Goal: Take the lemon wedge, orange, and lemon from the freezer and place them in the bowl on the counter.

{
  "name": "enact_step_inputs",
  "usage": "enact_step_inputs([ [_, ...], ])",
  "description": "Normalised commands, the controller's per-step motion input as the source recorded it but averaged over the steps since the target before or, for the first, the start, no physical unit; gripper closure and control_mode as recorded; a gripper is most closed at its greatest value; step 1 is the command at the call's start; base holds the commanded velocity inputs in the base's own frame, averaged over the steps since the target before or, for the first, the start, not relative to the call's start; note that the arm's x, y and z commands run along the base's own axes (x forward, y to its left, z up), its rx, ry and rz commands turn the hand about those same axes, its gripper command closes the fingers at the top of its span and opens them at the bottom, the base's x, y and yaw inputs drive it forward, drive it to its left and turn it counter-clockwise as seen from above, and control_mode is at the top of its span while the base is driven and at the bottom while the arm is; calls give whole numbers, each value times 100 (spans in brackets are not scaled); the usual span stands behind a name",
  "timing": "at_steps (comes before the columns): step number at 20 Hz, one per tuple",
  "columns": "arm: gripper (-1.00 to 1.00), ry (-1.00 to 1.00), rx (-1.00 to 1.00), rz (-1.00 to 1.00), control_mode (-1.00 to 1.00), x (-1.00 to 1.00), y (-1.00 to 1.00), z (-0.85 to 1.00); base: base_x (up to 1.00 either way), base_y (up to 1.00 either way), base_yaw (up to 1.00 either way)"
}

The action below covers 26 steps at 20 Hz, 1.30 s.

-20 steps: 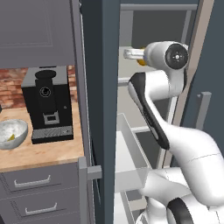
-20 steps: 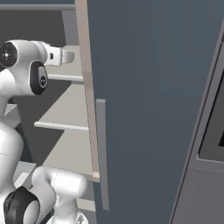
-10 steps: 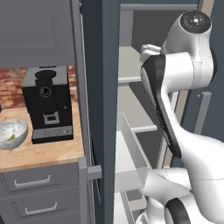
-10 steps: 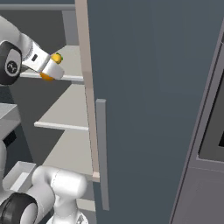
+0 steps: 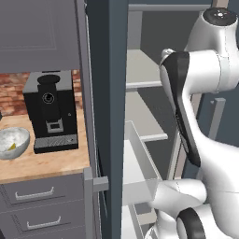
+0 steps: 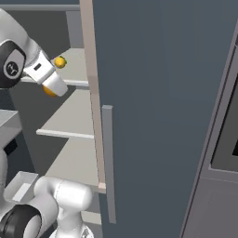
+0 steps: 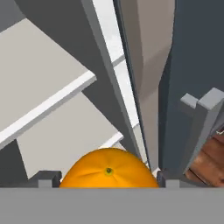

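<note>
In the hand view the orange (image 7: 108, 169), a round bright ball, sits between the two dark fingertips (image 7: 43, 178) of my gripper (image 7: 107, 179), which is shut on it. From the right base view my gripper (image 6: 49, 86) hangs just below the freezer's upper shelf, the orange (image 6: 48, 91) peeking out under it. The lemon (image 6: 59, 62) rests on that upper shelf, just behind the hand. The freezer (image 5: 109, 70) stands open. The speckled bowl (image 5: 13, 141) sits on the counter (image 5: 42, 163) at far left, with the lemon wedge (image 5: 11, 146) inside it.
A black coffee machine (image 5: 51, 112) stands on the counter between the bowl and the freezer. The open freezer door (image 6: 153, 93) with its bar handle (image 6: 108, 162) stands close on the right. A white drawer (image 5: 140, 172) is pulled out low. Grey shelves (image 6: 69, 121) run below the hand.
The hand has drawn back from the upper shelf, down and to the left in the right base view, with the orange in it. The arm's elbow has swung upward.
</note>
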Motion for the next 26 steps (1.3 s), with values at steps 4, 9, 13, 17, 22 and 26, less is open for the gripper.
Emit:
enact_step_inputs([
  [4, 100, 19, 20, -16, -100, -60, -21, -54, 0, 0, 0],
  [9, 100, 21, 23, -13, -100, -98, -3, -86, 0, 0, 0],
  [13, 100, 23, 17, -6, -100, -83, 0, -94, 0, 0, 0],
  [17, 100, 7, 2, 0, -100, -6, -9, -39, 0, 0, 0],
  [22, 100, 0, 1, 0, 100, -10, -4, -18, -18, 0, 1],
  [26, 100, 0, 0, 0, 100, 0, 0, 0, -100, 8, 3],
])
